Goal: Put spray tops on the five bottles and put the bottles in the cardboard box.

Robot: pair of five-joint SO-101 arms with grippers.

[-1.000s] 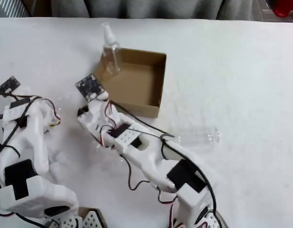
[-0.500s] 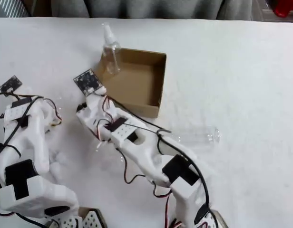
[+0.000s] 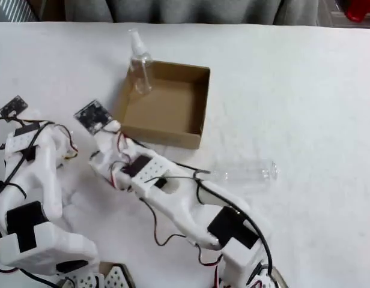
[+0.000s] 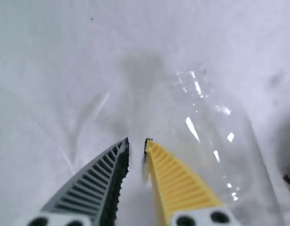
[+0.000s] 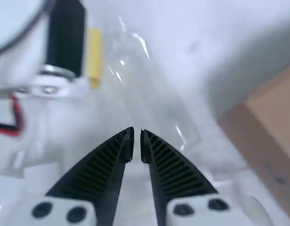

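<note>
A clear uncapped bottle [image 4: 215, 141] lies on the white table just beside my left gripper [image 4: 136, 141], whose grey and yellow fingers are shut with nothing between them. My right gripper [image 5: 136, 133] is shut too, its black tips close to a clear bottle [image 5: 149, 94] lying between it and the left arm's yellow finger [image 5: 93, 56]. A second uncapped bottle [image 3: 251, 174] lies on its side to the right of the right arm [image 3: 149, 174]. One bottle with a spray top [image 3: 140, 66] stands at the far left corner of the cardboard box [image 3: 197, 135].
The left arm [image 3: 29, 174] stands at the table's left side, close to the right arm's wrist. The box's brown wall [image 5: 272, 141] is near the right gripper. Open white tabletop lies to the right and behind the box.
The right arm has swung left, away from the box's front corner and toward the left arm. The left arm and the bottles have not moved.
</note>
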